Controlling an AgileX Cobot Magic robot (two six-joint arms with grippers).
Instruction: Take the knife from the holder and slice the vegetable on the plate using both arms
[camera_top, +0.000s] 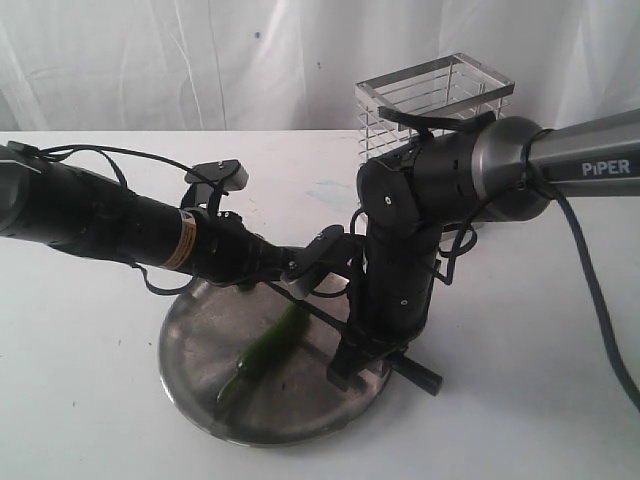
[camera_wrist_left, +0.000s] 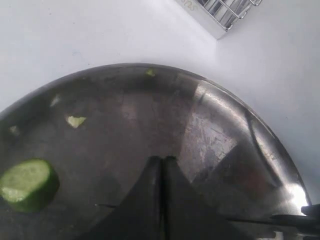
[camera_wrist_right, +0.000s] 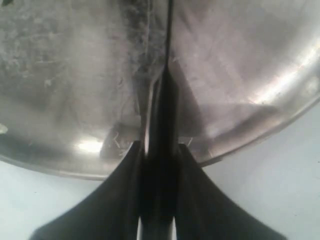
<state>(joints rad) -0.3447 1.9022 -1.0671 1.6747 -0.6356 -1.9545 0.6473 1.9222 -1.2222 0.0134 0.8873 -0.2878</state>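
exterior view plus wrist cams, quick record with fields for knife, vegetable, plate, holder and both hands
holder: wire basket behind the right arm, no knife seen in it
plate: on the white table, a few green bits on it
vegetable: green cucumber lying on the plate, cut end pale inside, not held
knife: out of the holder, blade over the plate, handle past the rim
right hand: shut on the knife
left hand: shut, holding the blade near its tip, low over the plate
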